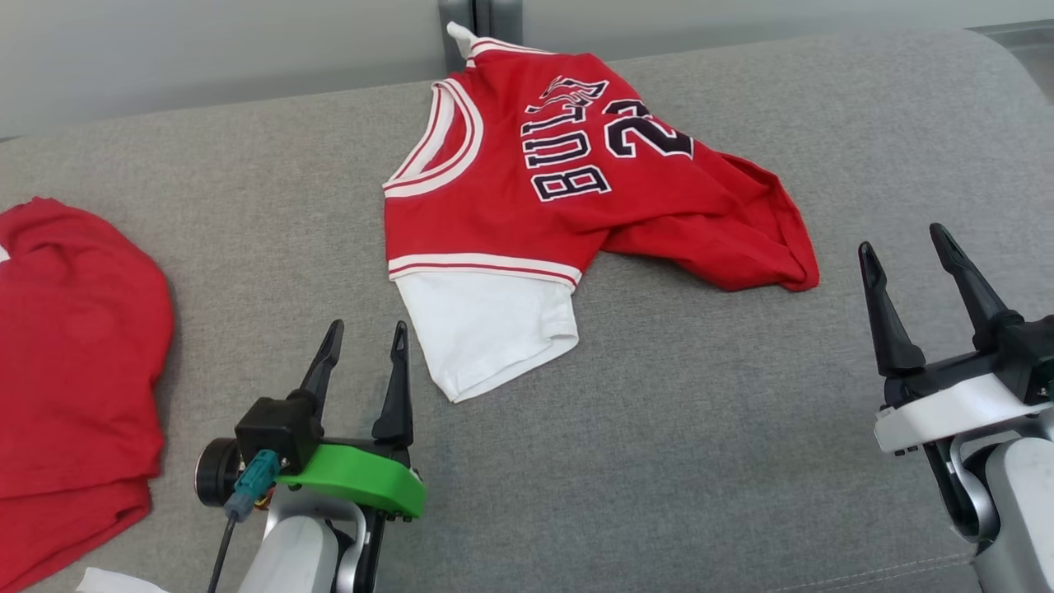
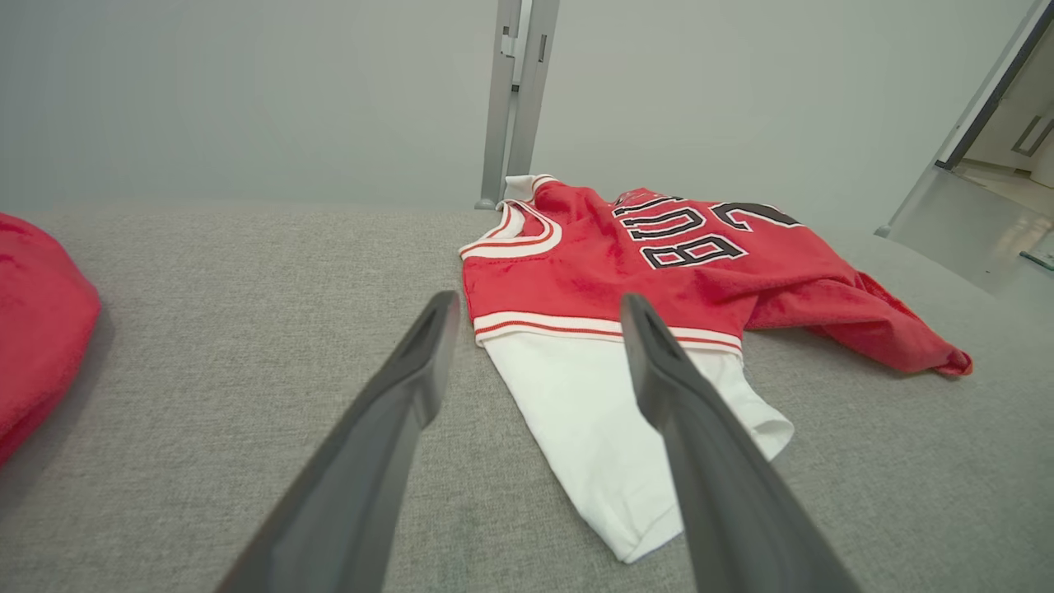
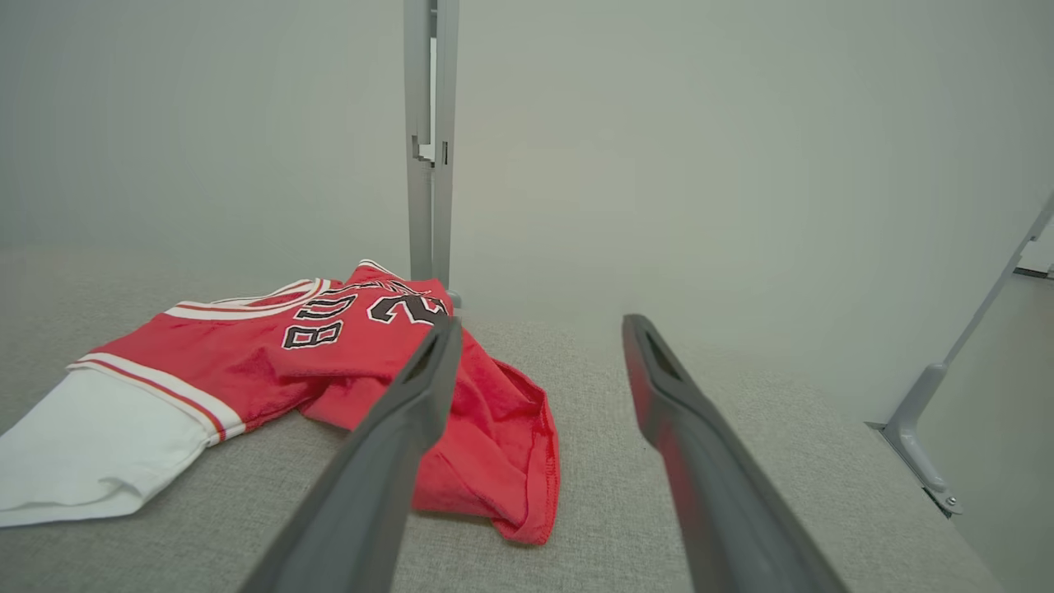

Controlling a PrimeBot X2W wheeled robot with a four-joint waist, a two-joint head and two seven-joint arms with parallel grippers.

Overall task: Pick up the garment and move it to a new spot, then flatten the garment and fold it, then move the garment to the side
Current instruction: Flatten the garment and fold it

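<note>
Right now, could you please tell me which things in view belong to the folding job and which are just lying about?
For the job: red jersey, crumpled on the grey cushion; left gripper and right gripper, both open.
Lying about: red cloth at the left edge; metal post behind.

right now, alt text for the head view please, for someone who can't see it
A red jersey with a white sleeve lies rumpled on a grey fabric surface. The left tool and right tool stand open and empty at the lower corners, short of it. Another red garment lies at the left edge.
</note>
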